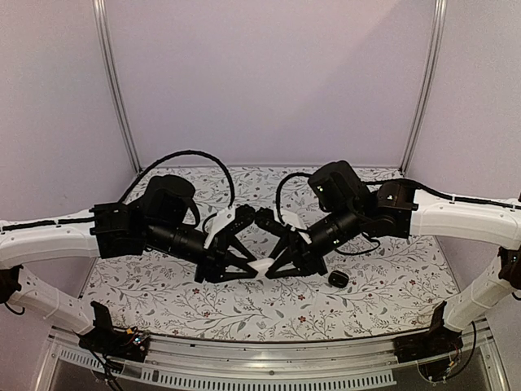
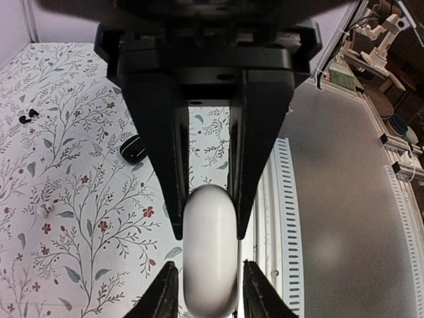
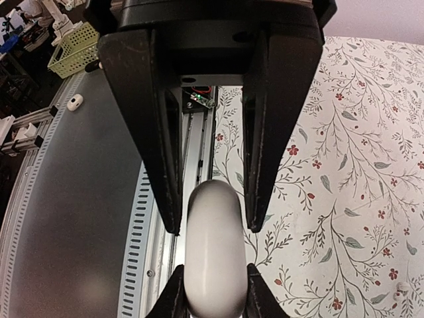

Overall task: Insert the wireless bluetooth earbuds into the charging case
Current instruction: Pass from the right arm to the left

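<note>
HOLD: left gripper [image 2: 209, 232] and right gripper [image 3: 214, 225] both clenched on opposite ends of white case [image 1: 260, 265], probably bracing it to open the lid | TASK ITEM: earbuds [image 2: 27, 118] loose on floral table [image 1: 163, 293], beyond black rounded case [image 1: 339, 279], right of grippers | HINDRANCE: neither gripper free for earbuds
</note>
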Controlling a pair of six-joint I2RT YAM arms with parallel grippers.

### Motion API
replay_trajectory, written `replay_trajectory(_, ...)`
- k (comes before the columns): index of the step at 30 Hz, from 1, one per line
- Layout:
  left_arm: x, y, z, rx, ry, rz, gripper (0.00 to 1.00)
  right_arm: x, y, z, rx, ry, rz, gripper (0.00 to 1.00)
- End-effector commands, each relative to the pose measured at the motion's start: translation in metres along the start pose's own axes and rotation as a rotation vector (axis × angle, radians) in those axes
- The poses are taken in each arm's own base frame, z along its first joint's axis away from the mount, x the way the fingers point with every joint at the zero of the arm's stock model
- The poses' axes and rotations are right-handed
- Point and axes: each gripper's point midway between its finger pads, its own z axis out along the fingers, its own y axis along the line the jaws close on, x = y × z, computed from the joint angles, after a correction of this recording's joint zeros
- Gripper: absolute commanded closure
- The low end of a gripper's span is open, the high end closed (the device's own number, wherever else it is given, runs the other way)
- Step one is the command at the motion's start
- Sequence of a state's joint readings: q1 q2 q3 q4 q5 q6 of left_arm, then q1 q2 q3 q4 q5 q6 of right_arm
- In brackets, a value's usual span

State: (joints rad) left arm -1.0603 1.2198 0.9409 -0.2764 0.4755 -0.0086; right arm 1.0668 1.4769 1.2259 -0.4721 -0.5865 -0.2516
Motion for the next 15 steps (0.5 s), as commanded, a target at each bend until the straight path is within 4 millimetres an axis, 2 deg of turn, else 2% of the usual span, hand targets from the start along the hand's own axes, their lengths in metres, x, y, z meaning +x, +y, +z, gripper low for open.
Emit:
replay_trajectory(1,-0.010,-0.012,-0.001,0.041,-0.050,0.034,0.70,-0.015,0.006,-0.003,-0.020,-0.042,-0.025,0.95)
replay_trajectory(2,-0.011,-0.012,-0.002,0.039,-0.059,0.037,0.72,-0.017,0.006,-0.004,-0.023,-0.052,-0.027,0.93)
replay_trajectory(4,-0.014,-0.013,-0.005,0.038,-0.081,0.043,0.74,-0.021,0.006,-0.008,-0.030,-0.082,-0.023,0.75)
replay_trajectory(5,-0.015,-0.014,-0.007,0.037,-0.095,0.047,0.75,-0.024,0.005,-0.011,-0.036,-0.099,-0.016,0.69)
replay_trajectory(6,-0.018,-0.013,-0.009,0.034,-0.115,0.047,0.76,-0.027,0.004,-0.015,-0.043,-0.122,-0.009,0.68)
replay_trajectory(7,-0.020,-0.013,-0.011,0.031,-0.135,0.047,0.77,-0.031,0.003,-0.019,-0.044,-0.142,-0.010,0.69)
replay_trajectory(10,-0.023,-0.011,-0.013,0.027,-0.169,0.032,0.84,-0.033,-0.002,-0.025,-0.023,-0.180,0.000,0.87)
replay_trajectory(13,-0.023,-0.008,-0.011,0.018,-0.178,0.023,0.88,-0.029,-0.012,-0.029,0.008,-0.197,0.018,0.89)
replay_trajectory(14,-0.025,-0.007,-0.012,0.008,-0.192,0.023,0.88,-0.027,-0.016,-0.028,0.011,-0.194,0.031,0.83)
replay_trajectory(15,-0.024,-0.005,-0.013,-0.002,-0.197,0.018,0.88,-0.026,-0.018,-0.028,0.012,-0.192,0.044,0.59)
